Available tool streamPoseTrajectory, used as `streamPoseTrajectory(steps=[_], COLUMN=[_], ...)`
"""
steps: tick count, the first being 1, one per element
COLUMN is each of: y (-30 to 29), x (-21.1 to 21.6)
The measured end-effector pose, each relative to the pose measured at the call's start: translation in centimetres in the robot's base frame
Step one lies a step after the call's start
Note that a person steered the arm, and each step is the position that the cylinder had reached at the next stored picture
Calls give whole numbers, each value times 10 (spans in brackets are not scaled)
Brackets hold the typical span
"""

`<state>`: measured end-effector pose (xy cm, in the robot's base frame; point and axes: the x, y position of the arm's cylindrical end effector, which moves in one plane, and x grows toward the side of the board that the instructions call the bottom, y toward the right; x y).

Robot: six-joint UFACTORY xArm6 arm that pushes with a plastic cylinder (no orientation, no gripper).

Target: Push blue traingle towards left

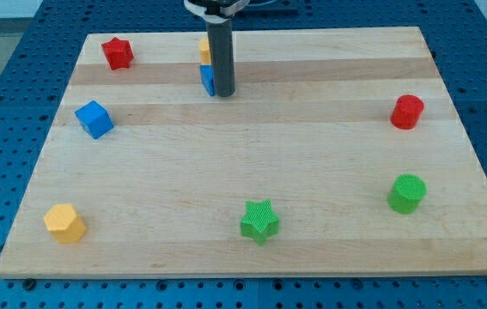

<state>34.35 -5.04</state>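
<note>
The blue triangle (207,79) lies near the view's top middle of the wooden board (252,154), mostly hidden behind my rod. My tip (224,93) rests on the board just at the triangle's right side, touching or nearly touching it. A yellow block (203,49) sits right above the triangle, partly hidden by the rod; its shape cannot be made out.
A red star (117,53) lies at the top left. A blue cube (94,118) sits at the left. A yellow hexagon (63,223) is at the bottom left. A green star (259,221) is at the bottom middle. A green cylinder (407,192) and a red cylinder (407,112) are at the right.
</note>
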Motion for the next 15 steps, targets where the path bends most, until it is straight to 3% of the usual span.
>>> streamPoseTrajectory(steps=[1,2,5,10,11,12,15], y=[34,40,-9,-101,-61,-51,-111], x=[-3,-40,-33,16,10,-29,-26])
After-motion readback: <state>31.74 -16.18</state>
